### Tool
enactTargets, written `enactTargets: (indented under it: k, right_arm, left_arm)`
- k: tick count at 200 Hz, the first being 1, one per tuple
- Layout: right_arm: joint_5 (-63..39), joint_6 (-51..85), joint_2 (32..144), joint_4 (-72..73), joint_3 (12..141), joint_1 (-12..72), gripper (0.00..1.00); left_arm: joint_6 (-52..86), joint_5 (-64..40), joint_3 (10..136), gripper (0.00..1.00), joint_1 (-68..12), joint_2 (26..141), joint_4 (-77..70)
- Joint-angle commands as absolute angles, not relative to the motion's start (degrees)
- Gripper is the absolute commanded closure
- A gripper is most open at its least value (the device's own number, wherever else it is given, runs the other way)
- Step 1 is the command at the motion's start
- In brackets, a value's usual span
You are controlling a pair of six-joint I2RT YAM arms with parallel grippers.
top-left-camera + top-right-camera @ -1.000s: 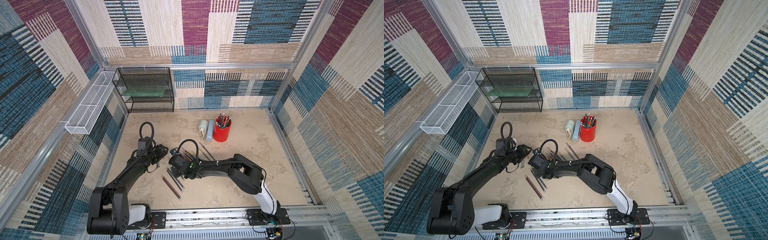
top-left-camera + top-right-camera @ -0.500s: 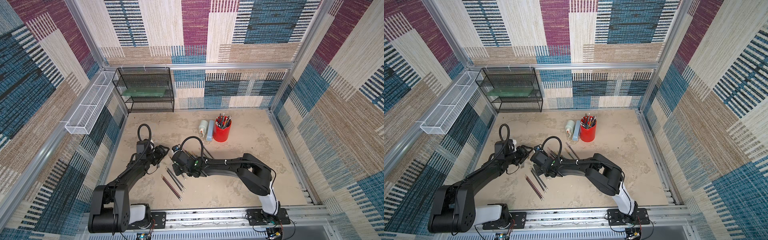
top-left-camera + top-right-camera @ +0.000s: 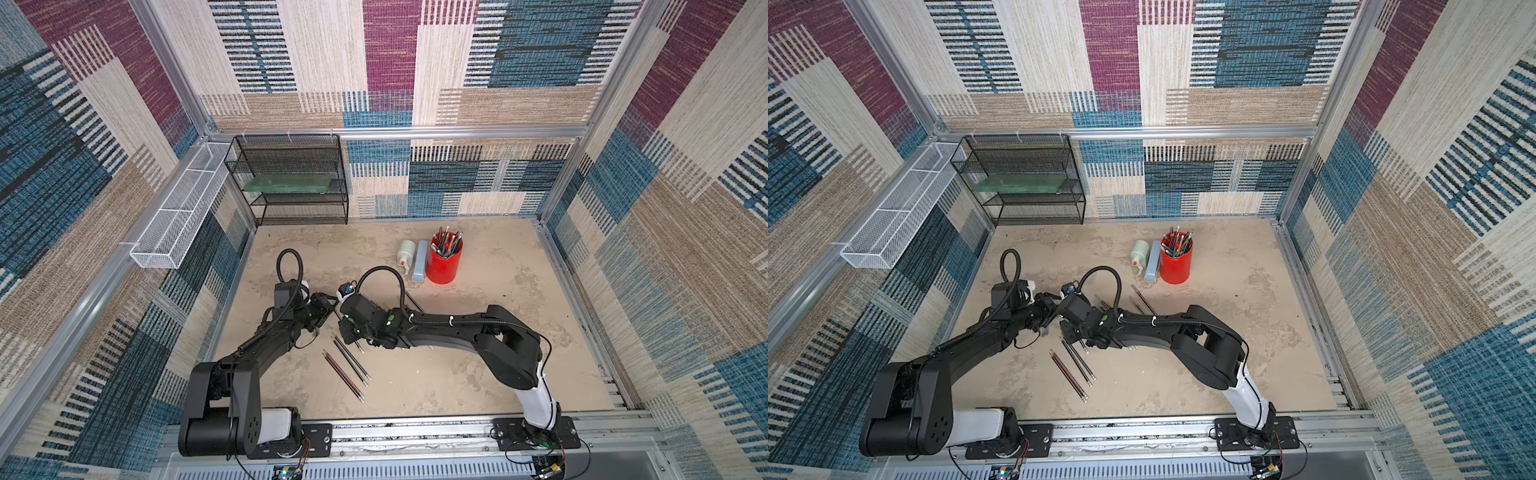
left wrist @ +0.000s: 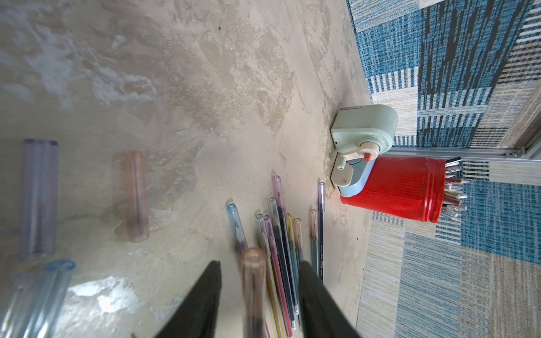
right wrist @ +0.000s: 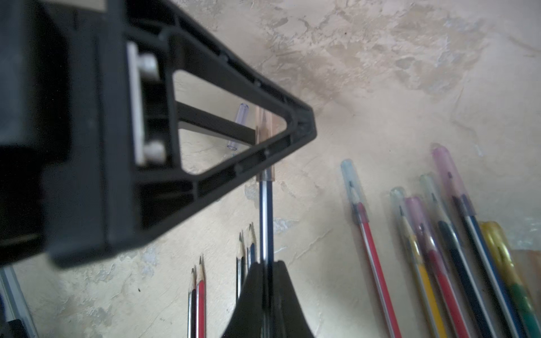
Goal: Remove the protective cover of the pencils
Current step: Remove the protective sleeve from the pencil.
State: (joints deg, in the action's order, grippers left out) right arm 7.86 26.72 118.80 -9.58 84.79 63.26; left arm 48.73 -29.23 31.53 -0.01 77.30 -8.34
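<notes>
My right gripper is shut on a dark blue pencil held above the table. A peach see-through cover sits on its tip. My left gripper stands round that cover with a gap on each side, so it is open. In both top views the left gripper and the right gripper meet tip to tip. Several capped pencils lie side by side on the table. Bare pencils lie nearer the front. Loose covers, purple, pink and blue, lie off to one side.
A red cup full of pens stands at the back, with a pale sharpener and a blue-grey box beside it. A black mesh shelf fills the back left corner. A white wire basket hangs on the left wall.
The right gripper has brought the capped pencil tip between the left gripper's fingers. The left jaws have narrowed round the cover.
</notes>
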Motion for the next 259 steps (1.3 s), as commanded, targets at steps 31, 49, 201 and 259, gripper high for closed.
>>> enactTargets:
  k: [31,49,201,259]
  right_arm:
    - [6.77,26.04,118.75,-9.04,85.45,63.37,1.00]
    - [7.12,25.69,118.11,-8.78,84.67,63.74,1.00]
    - [7.33,25.52,113.24,-2.19,73.23,65.47,1.00]
    - [8.90,26.33,109.91,1.40,66.94,67.17,1.00]
  left_arm:
    - [48.72,-28.94,31.64,0.79,0.34,76.07,-8.40]
    - [48.79,-28.98,31.68,0.83,0.53,76.20,-8.31]
    - [47.67,-27.42,31.44,1.00,1.49,75.51,-8.17]
    - [46.98,-26.26,31.55,1.00,1.93,74.15,-7.03]
